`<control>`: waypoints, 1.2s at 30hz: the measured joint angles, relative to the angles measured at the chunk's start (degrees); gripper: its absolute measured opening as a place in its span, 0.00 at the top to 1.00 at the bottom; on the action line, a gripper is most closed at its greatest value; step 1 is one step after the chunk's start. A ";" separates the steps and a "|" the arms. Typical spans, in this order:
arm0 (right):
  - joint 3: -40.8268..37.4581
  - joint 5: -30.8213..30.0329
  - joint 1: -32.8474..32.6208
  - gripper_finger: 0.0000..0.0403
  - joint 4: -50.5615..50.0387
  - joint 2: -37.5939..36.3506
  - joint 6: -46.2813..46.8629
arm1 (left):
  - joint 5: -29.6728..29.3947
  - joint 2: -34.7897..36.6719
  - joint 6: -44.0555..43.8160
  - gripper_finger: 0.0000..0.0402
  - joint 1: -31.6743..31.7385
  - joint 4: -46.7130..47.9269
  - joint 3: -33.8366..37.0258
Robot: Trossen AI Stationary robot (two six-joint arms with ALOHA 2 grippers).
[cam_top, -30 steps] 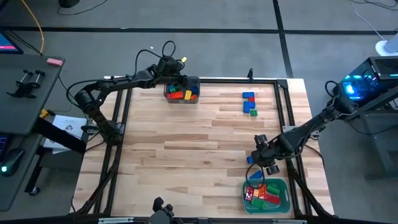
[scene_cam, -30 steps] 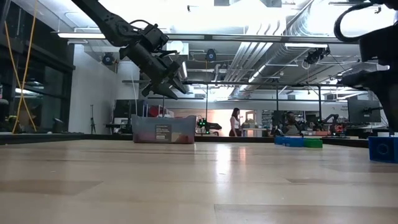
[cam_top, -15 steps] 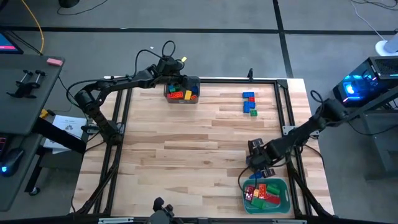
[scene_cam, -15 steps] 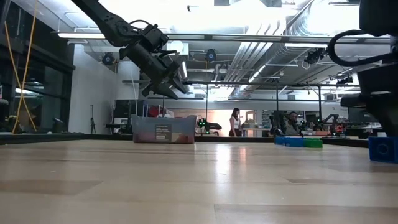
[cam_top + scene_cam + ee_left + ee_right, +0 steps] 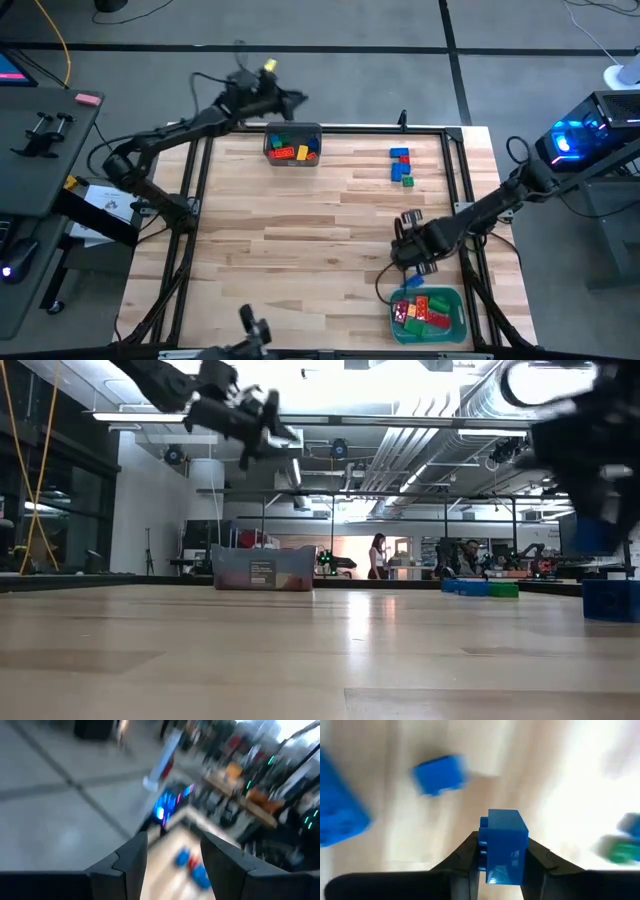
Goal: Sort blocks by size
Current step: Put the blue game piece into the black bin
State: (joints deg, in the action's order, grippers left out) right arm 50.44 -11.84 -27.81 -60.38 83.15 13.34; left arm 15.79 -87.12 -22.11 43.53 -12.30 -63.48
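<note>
Right gripper (image 5: 502, 857) was clamped on a small blue block (image 5: 504, 845), fingers (image 5: 467, 855) pressed on both its sides. In the high view the right gripper (image 5: 408, 243) sat over the table's (image 5: 300, 230) right half, just up from the teal tray (image 5: 452, 325) at the near right corner. Tray held a pile of blocks, red (image 5: 418, 318), green (image 5: 442, 303) and one orange piece. A loose blue block (image 5: 413, 282) lay on the wood between gripper and tray. Right wrist view showed another blue block (image 5: 440, 774) on the table beyond the held one, plus a bigger blue one (image 5: 340, 817) at the edge and a green blur (image 5: 622, 851); too smeared to tell more.

Left gripper (image 5: 290, 98) was up in the air past the table's far edge, just beyond the dark grey bin (image 5: 292, 130). Its fingers (image 5: 131, 862) stood apart with nothing between them. Bin held mixed blocks: red (image 5: 284, 152), green, yellow, blue. A short row of blocks sat at far right of the table, blue (image 5: 399, 153), red, blue, green (image 5: 407, 181), touching or nearly so. In the low view the bin (image 5: 262, 568) stood at the far side and the row of blocks (image 5: 480, 587) to its right.
</note>
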 joint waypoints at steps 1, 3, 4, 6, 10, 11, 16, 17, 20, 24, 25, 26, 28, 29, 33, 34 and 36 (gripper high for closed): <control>1.66 -2.51 0.87 0.78 -1.67 -0.24 -0.91 | 0.09 1.31 0.59 0.58 0.56 -1.86 -0.02; 4.41 -7.33 3.15 0.78 -2.02 -0.59 -3.71 | 0.12 4.17 1.90 0.58 1.61 -4.38 -0.09; 5.70 -9.58 4.81 0.78 -0.62 -0.65 -5.50 | 0.14 5.42 2.44 0.58 1.99 -5.27 -0.09; 7.51 -13.33 9.25 0.78 4.28 -0.67 -9.53 | 0.18 7.99 2.76 0.58 2.51 -6.29 -0.11; 8.29 -14.60 20.94 0.78 23.72 -0.64 -16.56 | 2.58 11.68 2.71 0.58 2.68 -7.04 -0.11; 8.30 -13.70 24.11 0.78 29.61 -0.37 -18.06 | 4.23 12.33 2.70 0.58 2.54 -7.23 -0.11; 9.39 -6.81 38.39 0.78 56.40 5.23 -19.17 | 11.96 13.80 0.75 0.58 0.91 -7.33 -0.11; 10.80 -5.27 40.69 0.78 58.87 7.53 -18.19 | 12.98 13.86 0.47 0.58 0.58 -7.25 -0.11; 17.45 0.16 45.32 0.78 59.66 15.08 -15.78 | 13.29 13.89 -0.21 0.58 -0.66 -7.19 -0.09; 27.74 6.50 48.13 0.78 59.73 25.32 -10.52 | 13.27 13.89 -0.24 0.58 -1.51 -7.15 -0.09; 30.18 7.15 48.61 0.76 59.43 27.55 -8.53 | 13.28 13.89 -0.30 0.58 -1.62 -7.12 -0.09; 32.70 8.08 49.01 0.74 58.39 29.50 -6.31 | 13.30 13.89 -0.41 0.58 -1.62 -7.12 -0.09; 37.46 9.85 49.68 0.67 55.28 32.84 -1.89 | 13.44 13.89 -1.30 0.58 -1.60 -7.12 -0.09; 39.48 10.38 49.94 0.64 53.16 34.02 -0.11 | 13.61 13.90 -1.53 0.58 -1.60 -7.13 -0.09; 44.33 10.67 50.16 0.53 46.05 36.24 -0.69 | 13.69 13.91 -1.72 0.58 -1.60 -7.05 -0.09; 44.71 10.77 50.07 0.51 45.32 36.23 -1.61 | 13.69 13.91 -1.72 0.58 -1.60 -7.04 -0.09; 45.44 11.30 50.05 0.48 44.56 35.92 -2.78 | 13.69 13.91 -1.67 0.58 -1.60 -7.06 -0.09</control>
State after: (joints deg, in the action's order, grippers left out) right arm 95.88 -0.54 22.24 -15.82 119.07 10.55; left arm 29.47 -73.21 -23.78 41.93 -19.35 -63.57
